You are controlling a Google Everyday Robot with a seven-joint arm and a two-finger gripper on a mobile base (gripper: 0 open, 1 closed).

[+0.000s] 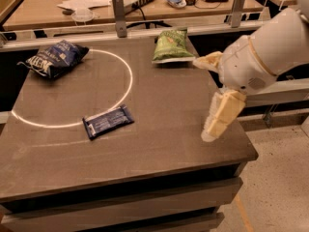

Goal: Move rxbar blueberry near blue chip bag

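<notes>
The small flat dark blue rxbar blueberry wrapper (107, 121) lies on the brown wooden table (164, 144), just outside the near edge of a painted white ring (129, 81); the puffy dark blue chip bag (54, 58) sits at the far left corner, well apart from the bar; a green chip bag (171, 45) lies at the far edge; the cream two-finger gripper (202, 99) hangs over the table's right side with its fingers spread and empty; nothing is grasped yet, so reaching, picking and carrying all remain.
</notes>
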